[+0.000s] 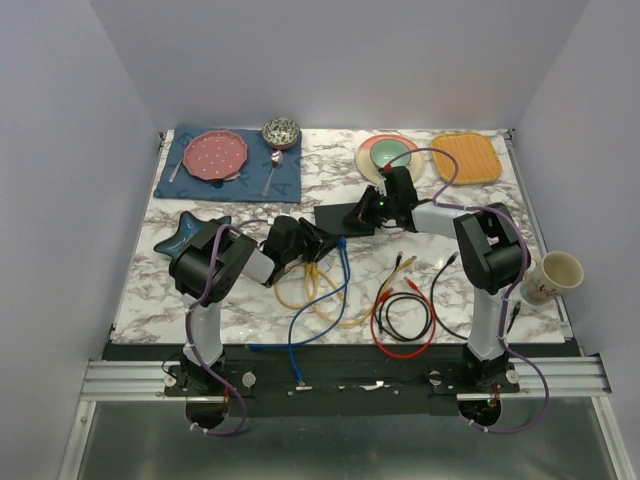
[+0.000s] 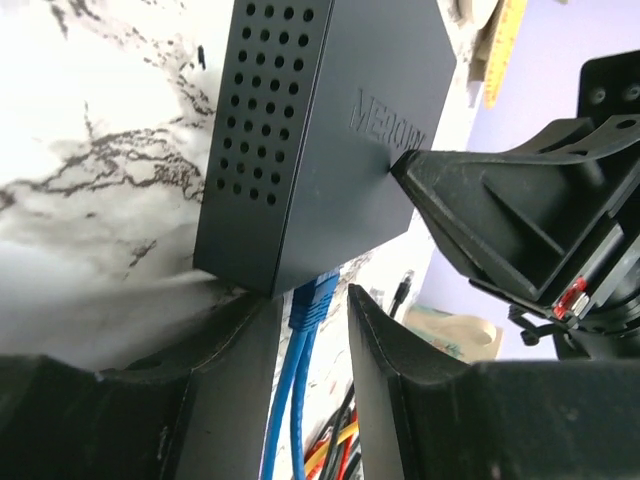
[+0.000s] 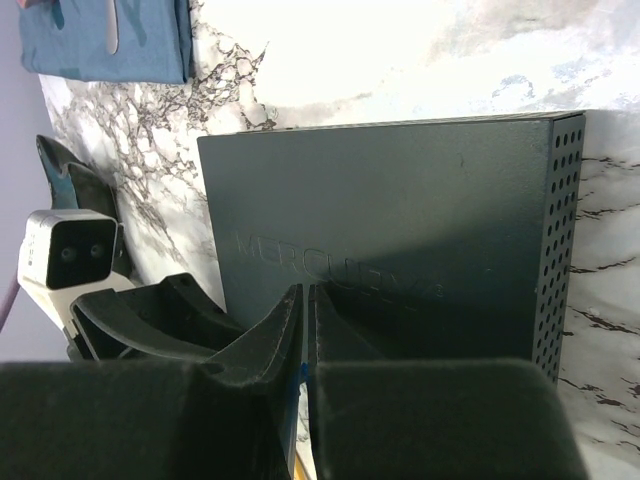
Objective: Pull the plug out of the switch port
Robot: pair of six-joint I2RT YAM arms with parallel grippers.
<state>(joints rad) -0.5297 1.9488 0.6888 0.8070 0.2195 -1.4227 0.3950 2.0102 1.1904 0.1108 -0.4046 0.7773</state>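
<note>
- Closest to the lens in the left wrist view, we find the left pincer (image 2: pixel 306 300). Its two dark fingers are spread, one on each side of the blue plug (image 2: pixel 318 288). A sliver of light shows between the plug and one finger, so we read no pinch.
- Largest is the marble bench (image 1: pixel 250 200), which carries everything else.
- Near its middle, a little toward the far side, lies the switch (image 1: pixel 345 216). It is a flat matte-black box with rows of round vent holes down one short side.
- We place the left pincer at the switch's near-left end and the right pincer (image 3: pixel 305 292) over its top face.
- That right pincer has its fingers pressed together, with only a thin slit between them. Its tips rest on the switch's top and pinch nothing.
- From the switch's edge the blue cable (image 1: pixel 346 275) runs toward the near side of the bench, beside loose yellow cables (image 1: pixel 285 298).
- At that edge the plug's head disappears under the box's lower corner, between the left pincer's fingers. We cannot tell how deep it sits.
- Smallest is the raised lettering on the switch's top, where we read "MERCU" in both wrist views. The right pincer's tip touches the face just beside those letters.
</note>
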